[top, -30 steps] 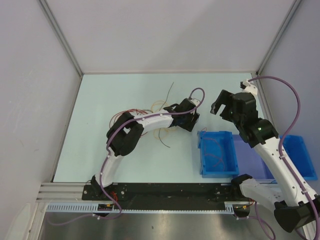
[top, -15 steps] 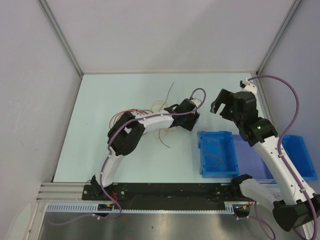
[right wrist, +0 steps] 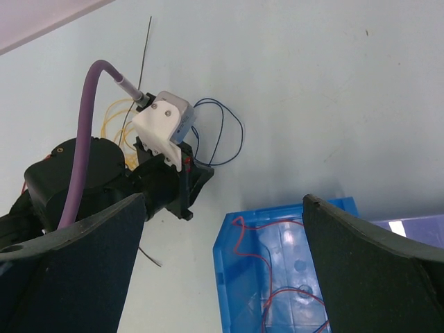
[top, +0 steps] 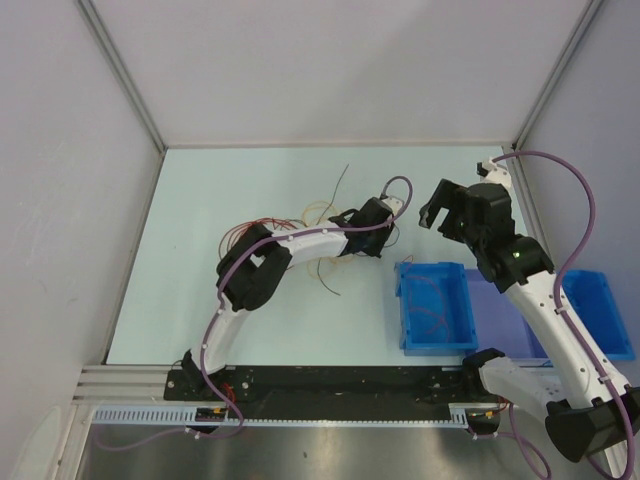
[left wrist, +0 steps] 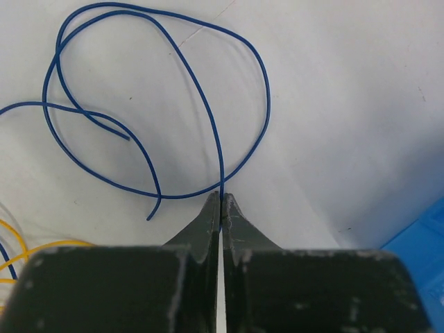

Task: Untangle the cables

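**A:** From above, where are the cables (top: pixel 270 222)?

**B:** They are bunched on the pale table (top: pixel 200 300), partly hidden under the left arm. Thin red and yellowish loops show on either side of it. The left gripper (top: pixel 383 243) is low at the bunch's right edge, near the far left corner of a blue bin (top: pixel 408 330).

**A:** And the right gripper (top: pixel 437 220)?

**B:** It hangs beyond the bin with its fingers spread and nothing between them.

**A:** What does the left wrist camera show?

**B:** The jaws are pressed together, with a blue cable (left wrist: pixel 268 104) pinched at the very tips. From the pinch the wire runs away across the table in loose loops, and one free end curls back. A yellow cable (left wrist: pixel 41 246) shows at the lower left, and a corner of the bin at the lower right.

**A:** And the right wrist camera?

**B:** The two fingers stand wide apart and grip nothing. Below and between them is the bin, with a red cable (right wrist: pixel 239 223) lying inside. The left gripper is down on the table just beside the bin. The blue loops lie right past it, and yellow strands lie further back.
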You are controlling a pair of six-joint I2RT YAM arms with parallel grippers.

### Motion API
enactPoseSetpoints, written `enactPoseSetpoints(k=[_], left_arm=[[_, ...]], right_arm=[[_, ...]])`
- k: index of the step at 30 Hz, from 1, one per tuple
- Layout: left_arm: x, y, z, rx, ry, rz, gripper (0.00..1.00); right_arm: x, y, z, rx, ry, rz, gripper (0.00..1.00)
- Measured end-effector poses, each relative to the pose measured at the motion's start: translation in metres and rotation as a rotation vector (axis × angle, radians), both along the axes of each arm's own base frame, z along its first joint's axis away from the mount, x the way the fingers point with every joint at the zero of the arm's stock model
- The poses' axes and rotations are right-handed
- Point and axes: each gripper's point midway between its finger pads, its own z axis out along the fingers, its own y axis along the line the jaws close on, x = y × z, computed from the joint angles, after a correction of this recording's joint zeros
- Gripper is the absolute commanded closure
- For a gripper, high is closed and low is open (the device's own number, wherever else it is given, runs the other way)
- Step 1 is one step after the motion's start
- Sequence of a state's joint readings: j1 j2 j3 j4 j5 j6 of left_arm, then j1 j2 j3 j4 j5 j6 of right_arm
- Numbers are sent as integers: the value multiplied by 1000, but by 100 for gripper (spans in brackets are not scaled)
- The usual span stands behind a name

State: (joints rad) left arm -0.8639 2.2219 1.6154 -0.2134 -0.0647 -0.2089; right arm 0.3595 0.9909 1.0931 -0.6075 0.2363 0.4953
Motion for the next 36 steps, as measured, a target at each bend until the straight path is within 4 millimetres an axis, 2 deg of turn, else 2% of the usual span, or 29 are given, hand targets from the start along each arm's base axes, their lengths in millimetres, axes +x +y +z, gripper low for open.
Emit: enactPoseSetpoints(k=[5, 8, 10, 12, 15, 19, 21, 23, 24, 25, 27, 28, 30, 34, 36], left_arm=[[-4, 5, 2, 19, 15, 1, 100], [-9, 12, 12, 36, 27, 3, 100], [-12, 17, 28, 44, 28, 5, 100], [-11, 17, 54, 32, 6, 6, 100], [-1, 14, 119, -22, -70, 19, 100], [-1, 21, 239, -164, -234, 24, 100], [-13, 39, 304, -245, -335, 21, 98], [-25, 64, 360, -316, -453, 39, 100], [-31, 79, 380, -339, -500, 56, 100], [-36, 90, 392, -351, -524, 72, 100], [-41, 108, 404, -358, -543, 103, 100], [-42, 111, 404, -362, -543, 108, 100], [-47, 112, 392, -365, -517, 93, 100], [-64, 102, 294, -255, -322, -3, 100], [-80, 98, 266, -230, -233, -70, 99]], right_arm=[[-1, 2, -2, 4, 4, 10, 0], [-1, 3, -3, 6, 7, 16, 0], [-1, 3, -2, 7, 6, 17, 0], [-2, 3, -1, 5, 1, 19, 0], [-5, 2, 3, 7, -13, 22, 0], [-10, 1, 11, 16, -38, 24, 0], [-12, 1, 14, 22, -49, 30, 0], [-14, 3, 17, 27, -56, 42, 0], [-15, 4, 18, 29, -60, 50, 0], [-17, 6, 19, 30, -65, 61, 0], [-20, 9, 23, 34, -77, 83, 0], [-21, 12, 25, 37, -83, 95, 0], [-24, 17, 28, 41, -93, 125, 0], [-30, 31, 30, 51, -101, 192, 0], [-33, 37, 32, 55, -108, 224, 0]])
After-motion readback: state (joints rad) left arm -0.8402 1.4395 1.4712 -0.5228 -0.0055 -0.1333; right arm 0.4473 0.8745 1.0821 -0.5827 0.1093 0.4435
